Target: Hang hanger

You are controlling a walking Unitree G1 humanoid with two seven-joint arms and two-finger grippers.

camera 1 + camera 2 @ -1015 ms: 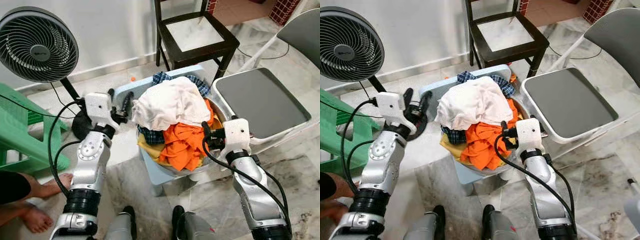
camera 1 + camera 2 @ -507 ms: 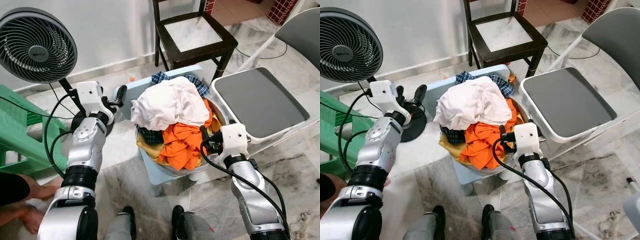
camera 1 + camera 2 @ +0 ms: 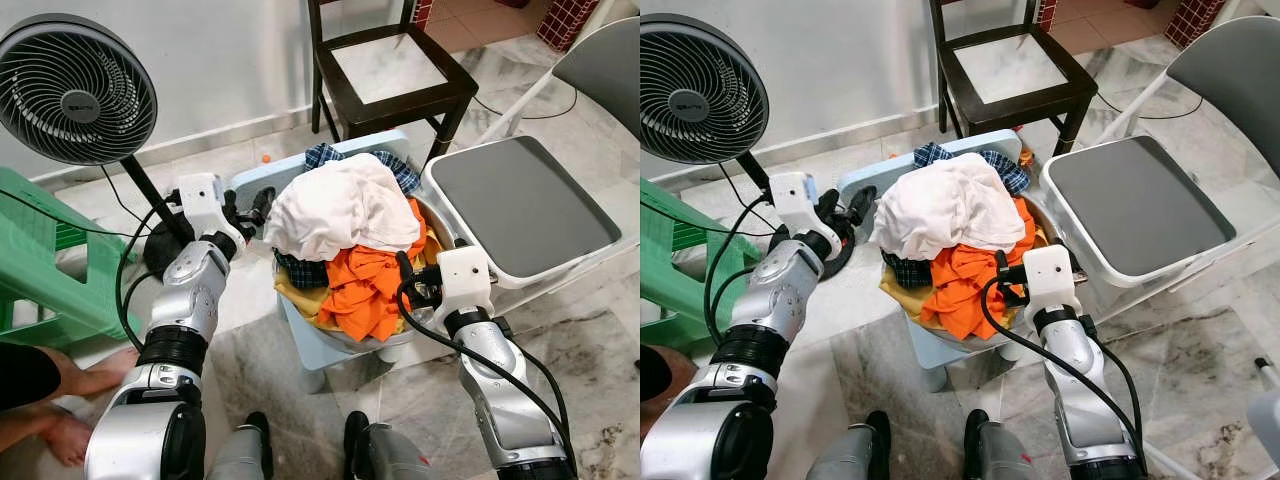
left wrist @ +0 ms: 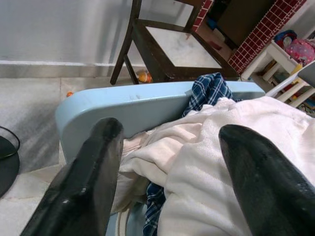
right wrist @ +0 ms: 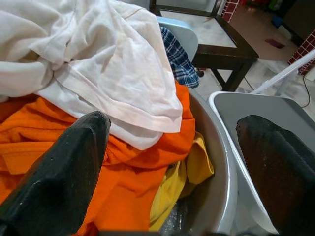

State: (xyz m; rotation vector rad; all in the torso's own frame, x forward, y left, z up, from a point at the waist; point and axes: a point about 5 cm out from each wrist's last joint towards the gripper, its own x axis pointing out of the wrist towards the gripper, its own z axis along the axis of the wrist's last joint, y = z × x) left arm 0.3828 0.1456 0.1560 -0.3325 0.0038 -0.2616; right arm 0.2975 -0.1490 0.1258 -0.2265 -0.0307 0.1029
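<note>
The job looks barely begun: I can spot no hanger, only a heap of white, orange and checked clothes (image 3: 345,235) in a round metal tub (image 5: 212,162). The left gripper (image 3: 248,210) is wide open beside the heap, holding nothing. The right gripper (image 3: 1006,280) is open too, at the tub's rim, empty.

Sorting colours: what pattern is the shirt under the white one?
Blue-and-white plaid shirt, clearest in the left wrist view.
</note>
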